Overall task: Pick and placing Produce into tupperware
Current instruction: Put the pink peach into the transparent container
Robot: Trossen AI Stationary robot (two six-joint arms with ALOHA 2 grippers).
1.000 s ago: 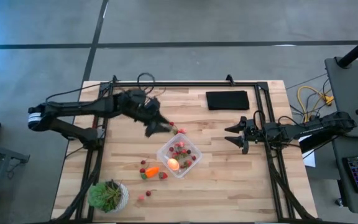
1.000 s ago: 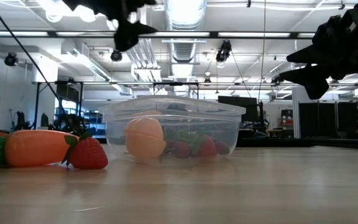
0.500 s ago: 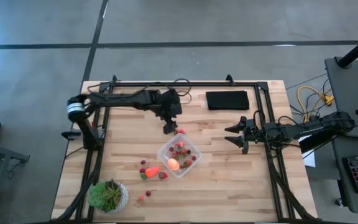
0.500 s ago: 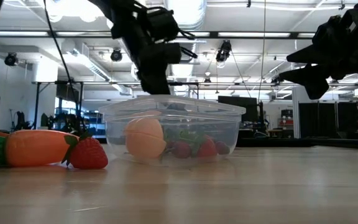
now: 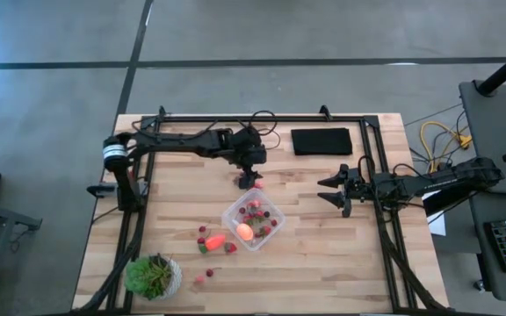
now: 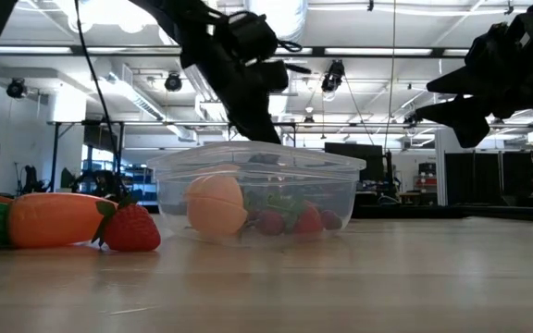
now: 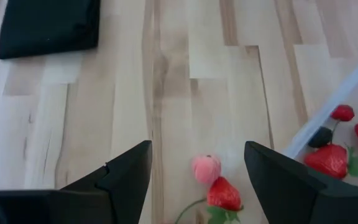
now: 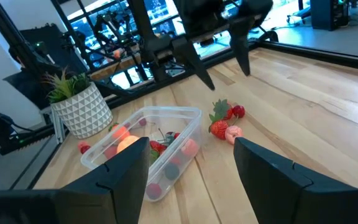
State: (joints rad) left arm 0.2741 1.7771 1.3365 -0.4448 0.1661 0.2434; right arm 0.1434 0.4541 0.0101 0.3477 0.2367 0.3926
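Two grippers are in view, neither holding anything. Left gripper (image 5: 245,178) hangs with fingers spread wide over loose produce lying just beside the tupperware (image 5: 253,220) on the side toward the table's far edge; the left wrist view shows a strawberry (image 7: 223,194) and a small pink piece (image 7: 206,168) touching each other between the fingers, with the strawberry's leaves cut off at the frame edge. Right gripper (image 5: 334,190) waits near the right edge, fingers apart.

Tupperware: clear, square, rounded corners, standing near the middle of the table (image 5: 323,263). Through its wall the low view shows a round pink-orange fruit (image 6: 216,205) and several red berries (image 6: 308,220); their exact number cannot be made out. A carrot (image 5: 214,241) and more strawberries (image 5: 203,231) lie on the bare wood beside the container, toward the potted plant (image 5: 152,276) at the near left corner. The black pad (image 5: 321,140) lies by the far edge.
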